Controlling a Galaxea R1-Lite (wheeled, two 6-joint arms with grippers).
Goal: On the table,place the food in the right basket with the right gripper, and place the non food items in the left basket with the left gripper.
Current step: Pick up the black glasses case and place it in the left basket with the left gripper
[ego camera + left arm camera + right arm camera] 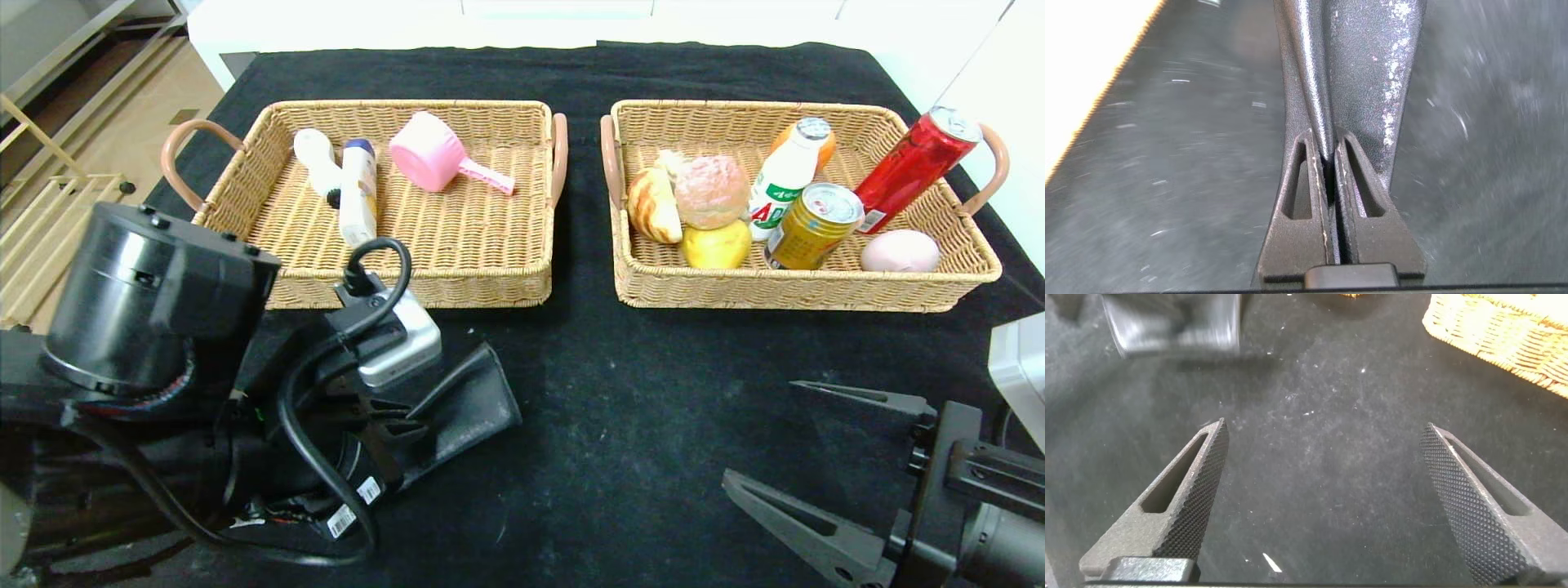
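Note:
My left gripper [406,418] is low over the black table at the front left, shut on the edge of a black leather-like pouch [469,400]. In the left wrist view the gripper [1331,155] pinches a thin fold of the pouch [1372,73]. The left basket [384,107] holds a white bottle [317,163], a white tube [357,192] and a pink scoop [433,155]. The right basket [735,106] holds bread [653,204], a bun [710,192], a lemon [717,243], a drink bottle [784,180], a gold can [812,224], a red can [914,167] and a pink egg [900,251]. My right gripper [759,433] hovers open and empty at the front right.
The two wicker baskets stand side by side at the back with a narrow gap between them. The right wrist view shows bare black cloth [1323,482] under the open fingers [1200,482], a corner of the right basket [1503,331] and the pouch [1176,327] farther off.

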